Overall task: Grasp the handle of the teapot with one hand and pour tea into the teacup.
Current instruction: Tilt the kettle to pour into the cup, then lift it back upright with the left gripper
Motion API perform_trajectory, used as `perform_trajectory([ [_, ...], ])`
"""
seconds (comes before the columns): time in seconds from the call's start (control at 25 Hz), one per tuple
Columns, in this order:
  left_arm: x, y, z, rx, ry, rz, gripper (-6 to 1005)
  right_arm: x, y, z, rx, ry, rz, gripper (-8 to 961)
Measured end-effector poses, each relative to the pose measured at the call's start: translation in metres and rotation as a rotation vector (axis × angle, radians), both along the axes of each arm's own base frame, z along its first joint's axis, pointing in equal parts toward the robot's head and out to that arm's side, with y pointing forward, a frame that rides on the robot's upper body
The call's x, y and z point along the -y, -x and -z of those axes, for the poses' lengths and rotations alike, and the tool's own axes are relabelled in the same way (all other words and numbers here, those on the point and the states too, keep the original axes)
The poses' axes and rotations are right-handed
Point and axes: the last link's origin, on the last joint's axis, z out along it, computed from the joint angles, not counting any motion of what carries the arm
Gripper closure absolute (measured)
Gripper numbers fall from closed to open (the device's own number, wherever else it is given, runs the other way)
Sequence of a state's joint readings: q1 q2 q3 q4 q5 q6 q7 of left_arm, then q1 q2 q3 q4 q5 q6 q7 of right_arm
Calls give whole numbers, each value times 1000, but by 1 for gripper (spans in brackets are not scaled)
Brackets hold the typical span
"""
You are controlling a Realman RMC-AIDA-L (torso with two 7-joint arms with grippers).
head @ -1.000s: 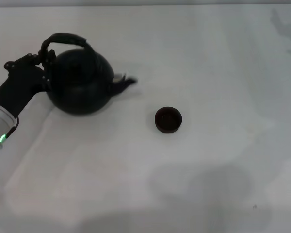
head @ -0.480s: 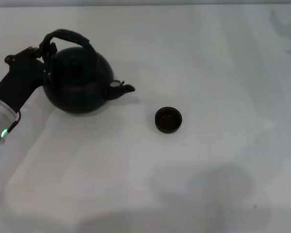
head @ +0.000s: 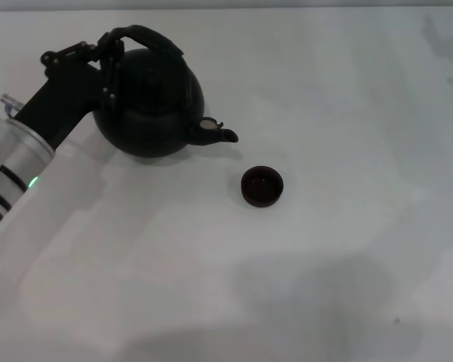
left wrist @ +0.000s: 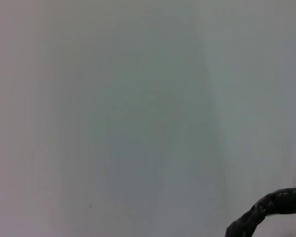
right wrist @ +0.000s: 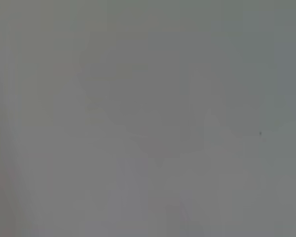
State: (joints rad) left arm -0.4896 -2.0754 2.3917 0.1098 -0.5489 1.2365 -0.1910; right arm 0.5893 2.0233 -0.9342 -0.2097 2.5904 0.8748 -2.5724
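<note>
So the teapot just got carried right, and its spout now sits near the teacup. The left gripper is clamped on the handle. Pouring's probably next.

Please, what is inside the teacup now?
The teacup looks dark inside, with no liquid I can make out. The teapot, held by the left gripper, has its spout short of it.

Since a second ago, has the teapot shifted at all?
Yes. In the head view the teapot, held at its handle by the left gripper, has moved right, its spout closer to the unmoved teacup.
</note>
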Motion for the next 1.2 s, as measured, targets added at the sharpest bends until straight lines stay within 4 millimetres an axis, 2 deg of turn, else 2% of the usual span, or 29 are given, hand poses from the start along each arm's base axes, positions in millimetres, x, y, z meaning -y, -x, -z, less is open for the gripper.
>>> perform_trajectory([
  [0.56, -6, -29, 15, -184, -31, 191, 888, 3, -4, 1, -13, -3, 15, 107],
  [1.2, -6, -40, 24, -292, -30, 302, 892, 3, -2, 2, -20, -5, 5, 107],
])
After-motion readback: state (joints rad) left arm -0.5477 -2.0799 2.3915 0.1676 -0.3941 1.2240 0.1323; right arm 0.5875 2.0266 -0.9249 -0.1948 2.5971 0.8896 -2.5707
